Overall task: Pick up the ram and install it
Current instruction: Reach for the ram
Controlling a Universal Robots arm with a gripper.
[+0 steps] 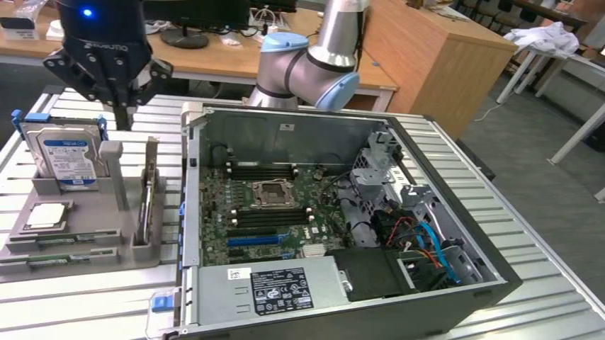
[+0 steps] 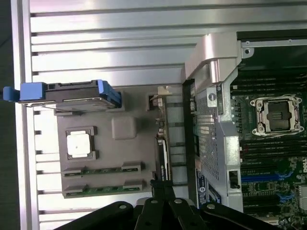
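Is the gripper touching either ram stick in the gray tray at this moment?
Apart. The exterior view shows the gripper hanging above the tray, with open space between it and the ram sticks lying in their slots.

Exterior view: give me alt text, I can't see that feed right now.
The gripper, jaws shut, hangs above a grey holder at the exterior view's left, where two green ram sticks lie in slots near a processor chip and an upright hard drive. Beside it sits an open computer case, its motherboard exposed.
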